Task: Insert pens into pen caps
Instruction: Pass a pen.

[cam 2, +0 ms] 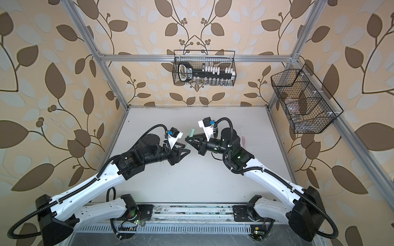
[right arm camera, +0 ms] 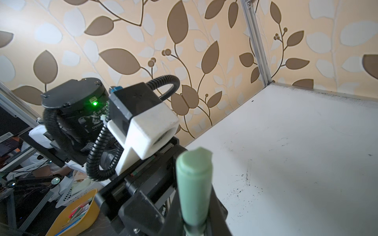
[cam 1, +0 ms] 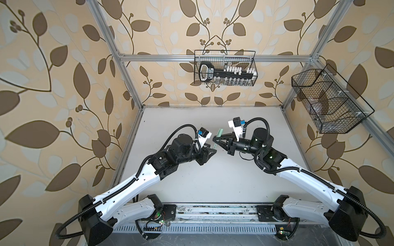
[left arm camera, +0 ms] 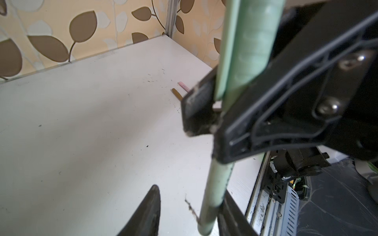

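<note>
My right gripper (cam 1: 214, 139) is shut on the pale green pen (left arm camera: 216, 179), held above the table's middle. The wider pale green cap (right arm camera: 194, 183) with its clip sits on the pen's end just past the fingers, also showing in both top views (cam 2: 191, 132). The pen's bare end reaches down between the fingers of my left gripper (left arm camera: 191, 192), which stands open; the pen rests against one finger (left arm camera: 231, 212), with a wide gap to the other. On the table behind the right arm lie a pink pen (cam 2: 243, 141) and a brown piece (left arm camera: 177, 94), both partly hidden.
A wire basket (cam 1: 226, 68) with a tool rack hangs on the back wall, and a second wire basket (cam 1: 328, 102) on the right wall. A yellow bin (right arm camera: 75, 212) stands beyond the table. The base rail (cam 1: 213, 213) runs along the front edge.
</note>
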Controlling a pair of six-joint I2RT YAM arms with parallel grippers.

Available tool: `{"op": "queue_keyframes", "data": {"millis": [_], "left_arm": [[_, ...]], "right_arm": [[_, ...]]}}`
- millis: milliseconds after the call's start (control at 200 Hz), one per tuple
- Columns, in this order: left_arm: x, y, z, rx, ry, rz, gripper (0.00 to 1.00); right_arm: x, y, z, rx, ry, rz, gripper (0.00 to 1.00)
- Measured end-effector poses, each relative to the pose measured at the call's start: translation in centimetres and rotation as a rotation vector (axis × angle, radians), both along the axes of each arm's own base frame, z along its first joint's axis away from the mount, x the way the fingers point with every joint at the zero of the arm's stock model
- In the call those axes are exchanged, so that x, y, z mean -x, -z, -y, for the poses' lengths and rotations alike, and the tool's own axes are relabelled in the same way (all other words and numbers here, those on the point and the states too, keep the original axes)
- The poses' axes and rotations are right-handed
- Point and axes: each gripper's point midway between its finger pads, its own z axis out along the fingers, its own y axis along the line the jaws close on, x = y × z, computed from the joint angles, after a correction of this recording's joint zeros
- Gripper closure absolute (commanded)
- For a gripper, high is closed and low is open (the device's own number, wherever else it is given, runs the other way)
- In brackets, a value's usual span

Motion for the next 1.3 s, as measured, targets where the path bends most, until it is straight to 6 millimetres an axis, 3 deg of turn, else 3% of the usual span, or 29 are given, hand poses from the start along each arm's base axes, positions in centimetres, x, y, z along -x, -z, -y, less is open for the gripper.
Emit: {"op": "queue_keyframes", "data": {"millis": [310, 720, 875, 1225, 1305], "left_arm": [[0.19, -0.04, 0.12, 0.008, 0.009, -0.010, 0.69], [0.44, 0.34, 0.53, 0.008, 0.035, -0.027, 0.70], [0.48, 0.34, 0.56, 0.009, 0.037, -0.029, 0.76], [0.57, 0.32, 0.62, 0.006, 0.047, -0.021, 0.99], [0.56, 0.31, 0.62, 0.005, 0.047, -0.019, 1.00]], "right_arm": [[-0.15, 0.76, 0.15, 0.032, 0.013, -0.004, 1.00], [-0.42, 0.67, 0.18, 0.028, 0.026, 0.000, 1.00], [-0.59, 0.79, 0.06, 0.027, 0.027, 0.000, 1.00], [-0.75, 0.88, -0.08, 0.024, 0.029, -0.005, 1.00], [-0.75, 0.87, -0.08, 0.023, 0.029, -0.005, 1.00]]}}
